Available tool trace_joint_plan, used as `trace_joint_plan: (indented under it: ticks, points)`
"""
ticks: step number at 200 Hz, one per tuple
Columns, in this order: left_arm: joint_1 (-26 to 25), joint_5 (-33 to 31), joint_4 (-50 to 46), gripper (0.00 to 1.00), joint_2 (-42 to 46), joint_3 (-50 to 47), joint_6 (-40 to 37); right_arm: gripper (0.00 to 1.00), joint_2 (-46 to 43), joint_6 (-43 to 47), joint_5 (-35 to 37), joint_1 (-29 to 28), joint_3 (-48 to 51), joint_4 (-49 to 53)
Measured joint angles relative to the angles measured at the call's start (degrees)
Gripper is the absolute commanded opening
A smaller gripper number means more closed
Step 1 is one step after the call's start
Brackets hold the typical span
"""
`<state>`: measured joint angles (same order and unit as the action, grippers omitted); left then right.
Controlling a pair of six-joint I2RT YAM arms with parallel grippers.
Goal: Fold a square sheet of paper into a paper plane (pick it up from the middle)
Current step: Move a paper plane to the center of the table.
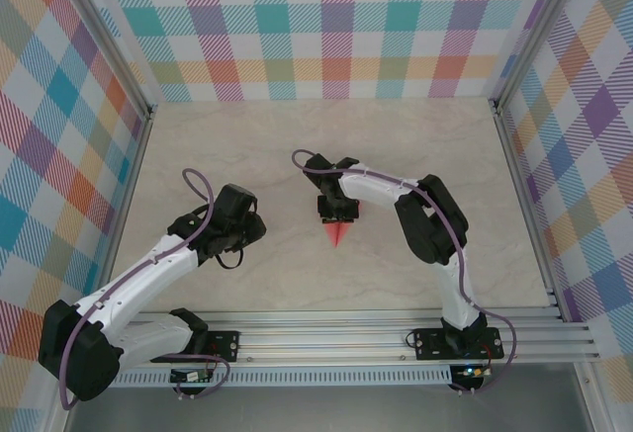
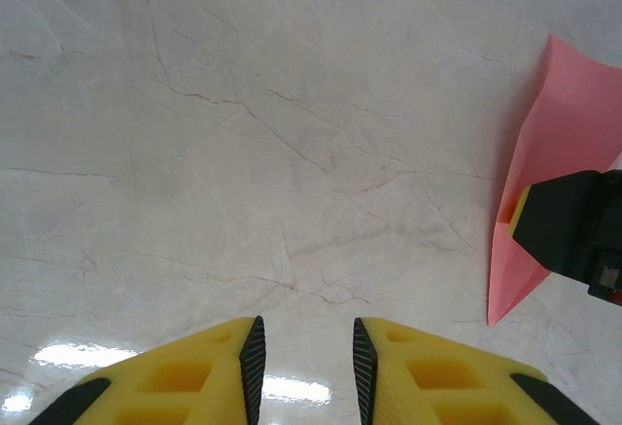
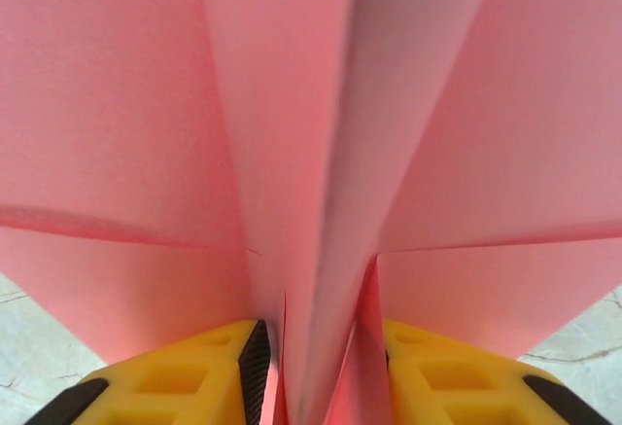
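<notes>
1. Nearest to me, the aluminium rail (image 1: 346, 338) carrying both arm bases ran across the near edge, well short of the paper plane (image 1: 338, 234).
2. The left gripper (image 1: 257, 226) hung over the marbled table (image 1: 247, 135) to the left of the paper plane and well apart from it.
3. In the left wrist view, the left gripper (image 2: 306, 326) had its yellow fingers (image 2: 233, 367) a little spread, with nothing but bare tabletop between them. The paper plane (image 2: 559, 123) lay off to the right of that view, apart from those fingers.
4. The paper plane itself was a small salmon-pink wedge lying on the table about midway across it, with its pointed nose towards the rail.
5. The right gripper (image 1: 338, 216) sat over the wide far end of the paper plane. From the left wrist view one of its fingers (image 2: 569, 226) overlapped the pink paper.
6. From the right wrist view, the right gripper (image 3: 321, 333) had its jaws standing apart with the paper plane (image 3: 292, 104) and its centre crease running up between them. Pink layers reached both pads, but I could not tell whether the pads were pinching the paper or merely flanking it.
7. Beyond the paper plane, bare table ran to the checked back wall (image 1: 326, 27).
</notes>
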<state>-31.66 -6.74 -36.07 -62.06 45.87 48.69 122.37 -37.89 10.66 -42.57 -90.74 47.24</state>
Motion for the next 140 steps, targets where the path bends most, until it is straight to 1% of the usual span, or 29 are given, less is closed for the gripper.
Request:
trace_joint_plan:
  ticks: [6, 25, 51, 66, 87, 119, 140]
  points:
    - [0.0, 0.0, 0.0, 0.32, 0.0, 0.0, 0.0, 0.43, -0.1, -0.1, 0.0, 0.0, 0.2, -0.3]
    - [0.0, 0.0, 0.0, 0.33, 0.0, 0.0, 0.0, 0.43, -0.8, 0.1, -0.2, 0.1, 1.3, -1.7]
    - [0.0, -0.5, 0.0, 0.34, 0.0, 0.0, -0.1, 0.5, -1.6, 1.2, -0.2, 0.1, 2.2, -2.9]
    - [0.1, -1.1, 0.0, 0.34, 0.0, 0.0, -0.1, 0.55, -2.3, 2.2, -0.1, 0.1, 3.0, -3.7]
    - [0.1, -2.2, 0.0, 0.34, 0.3, 0.0, -0.5, 0.58, -3.9, 3.7, 0.3, 0.1, 4.0, -4.1]
    - [0.1, -4.7, 0.0, 0.37, 1.2, 0.0, -1.8, 0.64, -10.8, 5.2, 1.4, 0.2, 5.1, -4.5]
    - [0.2, -7.5, 0.0, 0.46, 1.6, 0.0, -3.2, 0.71, -18.7, 5.9, 4.5, 0.2, 7.8, -5.6]
